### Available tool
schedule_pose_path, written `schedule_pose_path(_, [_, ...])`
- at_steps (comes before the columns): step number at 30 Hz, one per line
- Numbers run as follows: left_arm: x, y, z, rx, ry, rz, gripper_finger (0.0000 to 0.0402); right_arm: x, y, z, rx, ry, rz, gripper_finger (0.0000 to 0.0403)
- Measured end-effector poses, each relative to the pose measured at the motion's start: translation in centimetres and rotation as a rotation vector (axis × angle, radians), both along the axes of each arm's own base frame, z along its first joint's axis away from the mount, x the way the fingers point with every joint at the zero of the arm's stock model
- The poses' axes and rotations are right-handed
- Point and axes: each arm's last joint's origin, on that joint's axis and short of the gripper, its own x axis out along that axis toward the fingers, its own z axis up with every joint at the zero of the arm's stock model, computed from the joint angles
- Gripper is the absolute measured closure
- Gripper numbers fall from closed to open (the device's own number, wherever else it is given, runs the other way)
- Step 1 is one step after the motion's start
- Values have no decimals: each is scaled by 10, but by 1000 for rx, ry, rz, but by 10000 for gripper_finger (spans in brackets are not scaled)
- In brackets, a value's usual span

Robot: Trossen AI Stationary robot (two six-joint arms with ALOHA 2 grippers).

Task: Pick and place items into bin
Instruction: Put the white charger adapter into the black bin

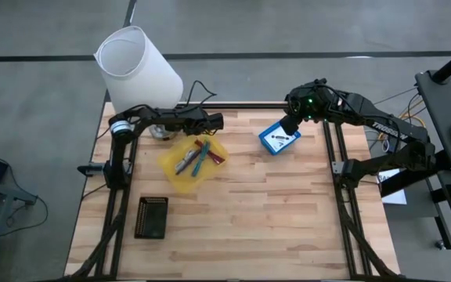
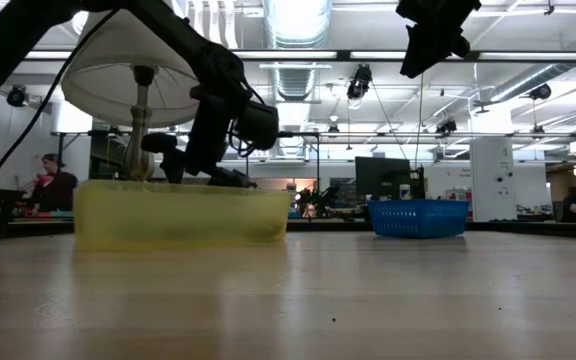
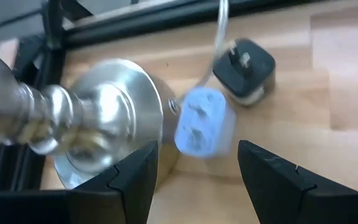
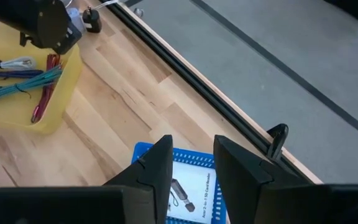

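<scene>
At the far left of the surface [image 1: 272, 219], near its front, sits a small black basket [image 1: 152, 217]. Behind it stands the white lamp [image 1: 138, 66], its metal base [image 3: 114, 124] just beside a pale blue plug [image 3: 202, 121] and a black adapter [image 3: 244, 65]. The left arm lies stretched low along the rear edge, its left claw [image 1: 215, 121] released, fingers [image 3: 132, 180] spread, at the back rim of the yellow bin [image 1: 172, 168]. Inside the bin lie a grey cable [image 4: 8, 63], a purple one [image 4: 8, 73], a teal one [image 4: 23, 86] and a red one [image 4: 42, 93], the red one crosswise under the teal. Well apart to the right, the blue basket [image 1: 268, 144] holds a white packet [image 4: 188, 193]. The right arm reaches in from the right, elbow bent, its right claw [image 1: 290, 124] hanging above that basket, fingers [image 4: 157, 168] parted and holding nothing.
</scene>
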Motion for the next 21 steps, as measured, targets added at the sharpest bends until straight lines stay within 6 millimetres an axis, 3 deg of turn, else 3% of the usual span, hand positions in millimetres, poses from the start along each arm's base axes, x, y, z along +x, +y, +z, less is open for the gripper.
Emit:
schedule_pose_path(6, [4,-14,9,-59,-61,-39,194,0,0,0,-1,0,-1,304])
schedule_pose_path(11, [3,-17,20,-8,-58,-75,194,0,0,0,-4,3,1,303])
schedule_pose_path(21, [-16,-12,0,31,66,-61,194,0,0,0,-2,1,-2,310])
